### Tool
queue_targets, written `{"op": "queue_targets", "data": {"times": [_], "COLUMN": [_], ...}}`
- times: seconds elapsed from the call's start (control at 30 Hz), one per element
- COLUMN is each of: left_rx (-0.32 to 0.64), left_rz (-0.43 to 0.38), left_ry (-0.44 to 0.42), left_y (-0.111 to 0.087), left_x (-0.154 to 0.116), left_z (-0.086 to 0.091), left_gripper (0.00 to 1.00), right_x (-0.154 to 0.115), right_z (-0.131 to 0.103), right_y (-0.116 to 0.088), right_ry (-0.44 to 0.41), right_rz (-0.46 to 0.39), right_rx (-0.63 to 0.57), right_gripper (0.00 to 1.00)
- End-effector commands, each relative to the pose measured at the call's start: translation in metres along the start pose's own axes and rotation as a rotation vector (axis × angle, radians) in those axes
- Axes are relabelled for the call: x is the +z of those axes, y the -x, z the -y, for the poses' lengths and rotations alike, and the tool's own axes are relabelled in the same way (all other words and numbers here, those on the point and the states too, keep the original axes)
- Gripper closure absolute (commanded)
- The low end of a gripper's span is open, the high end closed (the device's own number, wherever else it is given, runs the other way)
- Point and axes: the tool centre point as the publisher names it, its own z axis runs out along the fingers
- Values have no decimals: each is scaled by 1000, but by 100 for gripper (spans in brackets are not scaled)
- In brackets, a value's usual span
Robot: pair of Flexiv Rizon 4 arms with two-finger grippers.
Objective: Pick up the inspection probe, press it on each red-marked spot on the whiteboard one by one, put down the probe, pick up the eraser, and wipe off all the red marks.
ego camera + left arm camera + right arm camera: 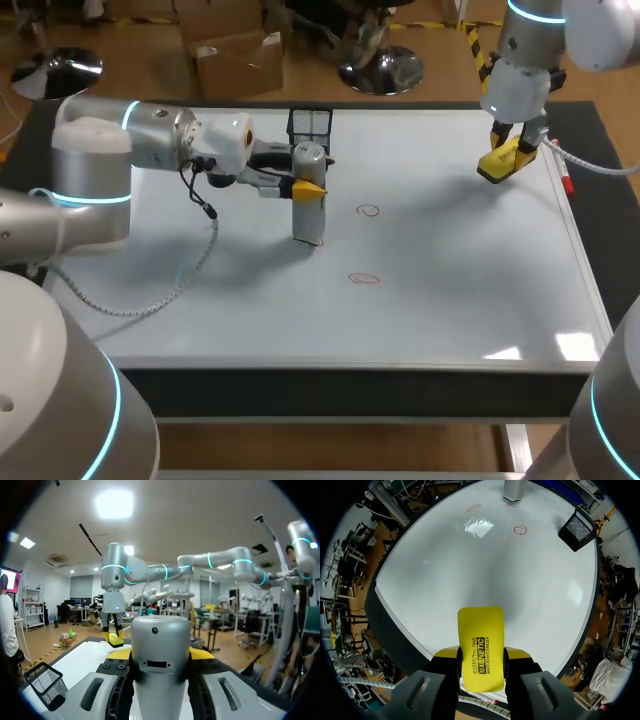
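Observation:
The grey inspection probe (309, 205) is held upright just over the whiteboard (450, 260), and my left gripper (306, 186) is shut on its upper part. Its foot is just above a red mark (319, 243). Two more red circles (369, 210) (365, 279) lie to its right. In the left wrist view the probe (160, 670) fills the space between the yellow fingertips (201, 653). My right gripper (507, 158) hangs over the board's far right, shut on the yellow eraser (500, 163). The right wrist view shows the eraser (480, 640) clamped between its fingers, above the board, with the probe (513, 491) far ahead.
A black mesh basket (310, 124) stands at the board's back edge, just behind the probe, seen also as the basket (46, 684) and basket (578, 527). A red marker (566, 183) lies along the right rim. My left arm's cable (150, 295) trails over the board's left part.

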Motion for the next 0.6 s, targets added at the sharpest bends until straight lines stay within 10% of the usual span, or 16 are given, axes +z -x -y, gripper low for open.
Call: {"op": "queue_targets", "data": {"times": [0.03, 0.6], "left_rx": [-2, -21], "left_rz": [-10, -16], "left_ry": [-8, 0], "left_y": [5, 5], "left_x": [1, 7], "left_z": [-3, -12], "left_gripper": [100, 100], "right_x": [-1, -1], "right_z": [1, 1], "right_y": [0, 0], "right_ry": [-2, -2], "right_rz": [-3, -3], "right_rx": [-1, -1], "right_gripper": [100, 100]}}
